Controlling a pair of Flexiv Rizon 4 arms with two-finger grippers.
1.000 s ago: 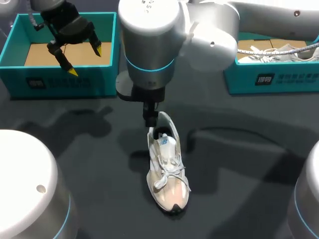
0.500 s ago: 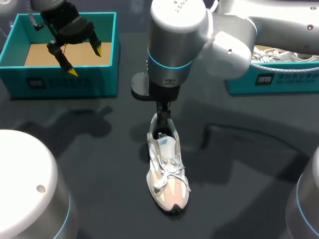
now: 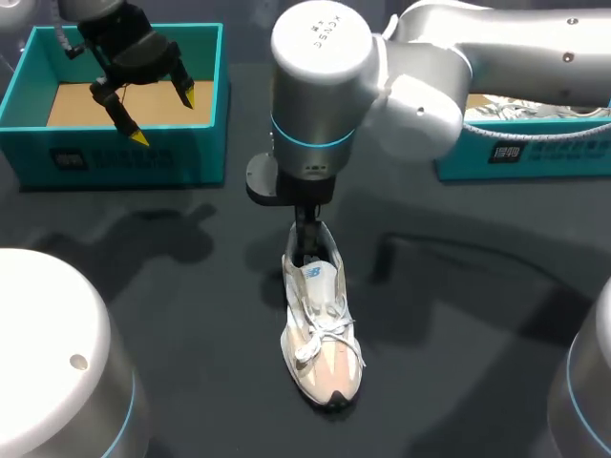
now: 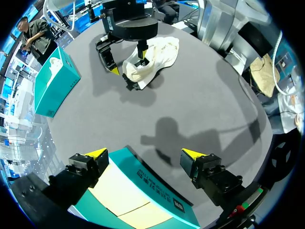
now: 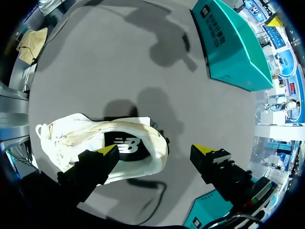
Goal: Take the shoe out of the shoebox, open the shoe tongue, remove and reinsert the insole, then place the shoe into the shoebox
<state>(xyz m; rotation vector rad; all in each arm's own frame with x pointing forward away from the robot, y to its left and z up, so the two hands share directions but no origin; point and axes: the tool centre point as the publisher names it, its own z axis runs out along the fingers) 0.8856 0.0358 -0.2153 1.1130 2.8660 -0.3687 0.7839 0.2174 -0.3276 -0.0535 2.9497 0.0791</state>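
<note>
A cream shoe (image 3: pixel 320 329) with white laces lies on the dark table, toe toward me; it also shows far ahead in the left wrist view (image 4: pixel 153 56). My right gripper (image 3: pixel 305 240) hangs at its heel, open. In the right wrist view (image 5: pixel 156 149) one finger stands over the dark insole (image 5: pixel 126 143) inside the shoe (image 5: pixel 90 136), the other outside the heel. My left gripper (image 3: pixel 162 116) hovers open and empty above the empty teal shoebox (image 3: pixel 115 157), whose near wall lies under its fingers (image 4: pixel 143 191).
A second teal box (image 3: pixel 520 148) holding another white shoe stands at the back right. The empty teal box (image 5: pixel 233 45) lies to the left of my right gripper. My right arm's large joint (image 3: pixel 320 86) looms over the table's middle.
My right arm swung right and partly back, and its gripper dropped lower onto the shoe's heel opening. The left arm and the shoe kept still.
</note>
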